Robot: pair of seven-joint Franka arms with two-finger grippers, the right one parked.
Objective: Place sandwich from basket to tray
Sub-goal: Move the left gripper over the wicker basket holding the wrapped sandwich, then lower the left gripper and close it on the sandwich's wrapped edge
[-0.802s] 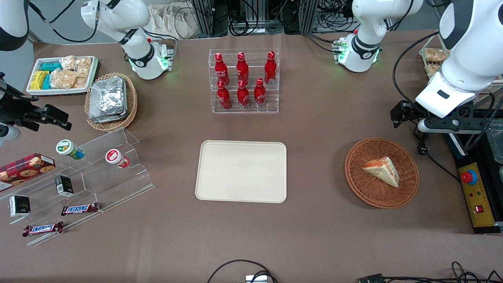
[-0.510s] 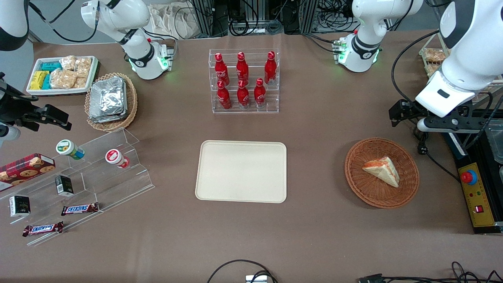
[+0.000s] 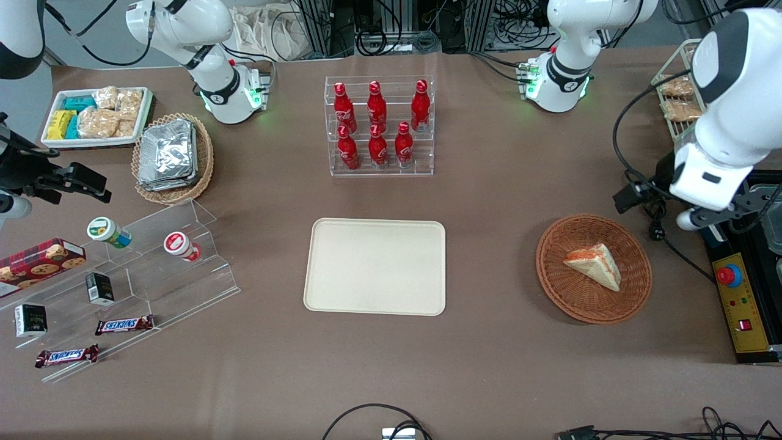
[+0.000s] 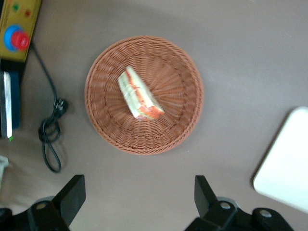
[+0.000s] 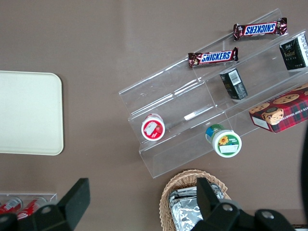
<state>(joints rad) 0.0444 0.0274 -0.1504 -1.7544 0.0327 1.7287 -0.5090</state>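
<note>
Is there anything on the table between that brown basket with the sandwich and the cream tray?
No. In the front view only bare brown tabletop separates the basket from the tray. The open gripper hovers above, holding nothing.

Front overhead; wrist cameras downward

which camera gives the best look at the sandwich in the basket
The left wrist view: the open gripper hangs above the basket, showing the sandwich close. The front view shows it smaller; the right wrist view misses it.
</note>
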